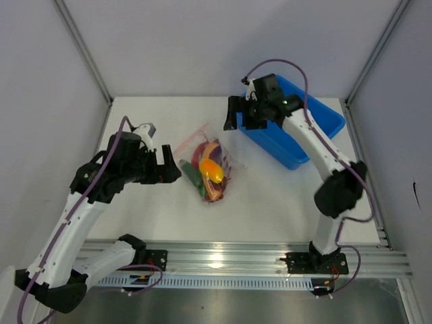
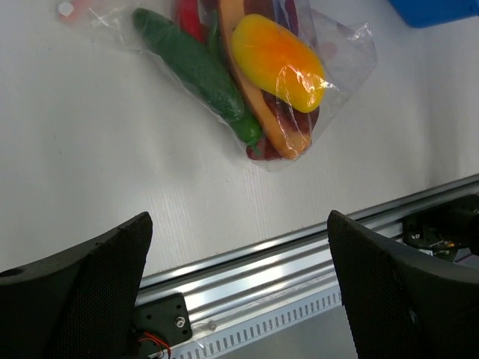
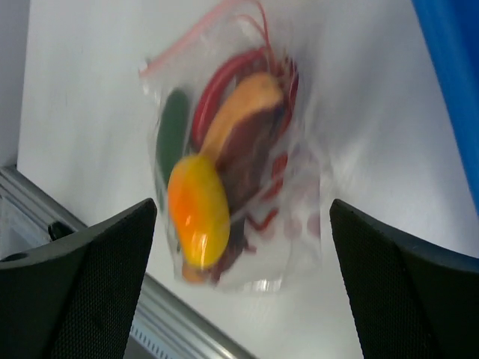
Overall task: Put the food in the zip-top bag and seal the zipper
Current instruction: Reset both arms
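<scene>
Top view: the zip-top bag [image 1: 206, 165] lies flat at the middle of the table [image 1: 283, 196] with the food inside it. My left tool [image 1: 169, 167] stands just beside its left edge and my right tool [image 1: 237, 116] hangs near its far corner, in front of the blue bin [image 1: 324, 128]; both are spread and pinch nothing. Left wrist view: beyond the spread fingers [image 2: 82, 292], the green chili pepper [image 2: 198, 71] and yellow-orange fruit [image 2: 278, 60] lie under the clear film, the bag's bottom toward the aluminium rail [image 2: 254, 258]. Right wrist view: the pink zipper [image 3: 187, 39] runs along the edge away from the rail, with the red chili pepper [image 3: 224, 75] curled below it; blur hides whether it is sealed. I judge the tools flank the bag so they can press the zipper shut.
</scene>
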Robot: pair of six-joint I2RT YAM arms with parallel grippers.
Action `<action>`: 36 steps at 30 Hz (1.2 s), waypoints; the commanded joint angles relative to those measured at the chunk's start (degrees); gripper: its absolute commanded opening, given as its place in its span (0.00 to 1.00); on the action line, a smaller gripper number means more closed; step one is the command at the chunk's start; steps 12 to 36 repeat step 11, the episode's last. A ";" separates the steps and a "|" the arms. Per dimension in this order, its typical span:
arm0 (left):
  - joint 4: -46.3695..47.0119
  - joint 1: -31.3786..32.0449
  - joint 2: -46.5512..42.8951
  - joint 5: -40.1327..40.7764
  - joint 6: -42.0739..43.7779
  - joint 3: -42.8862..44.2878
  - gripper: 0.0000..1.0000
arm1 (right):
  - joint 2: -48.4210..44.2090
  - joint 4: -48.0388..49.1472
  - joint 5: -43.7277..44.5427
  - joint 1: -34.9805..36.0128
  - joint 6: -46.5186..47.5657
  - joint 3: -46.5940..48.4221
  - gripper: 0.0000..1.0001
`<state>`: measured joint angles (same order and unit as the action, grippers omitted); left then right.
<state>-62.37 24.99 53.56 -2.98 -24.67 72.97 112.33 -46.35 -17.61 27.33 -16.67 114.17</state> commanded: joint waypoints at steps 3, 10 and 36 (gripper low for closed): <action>6.37 0.32 0.31 -7.20 -3.37 -3.09 1.00 | -23.79 -7.53 14.00 5.71 -0.02 -19.22 0.99; 15.25 1.90 -1.08 -16.16 -9.52 -11.50 0.99 | -52.45 -4.98 13.13 6.16 -10.22 -47.61 0.99; 17.17 2.08 -1.87 -17.57 -10.13 -12.75 1.00 | -55.18 -4.98 12.60 6.24 -11.79 -49.81 1.00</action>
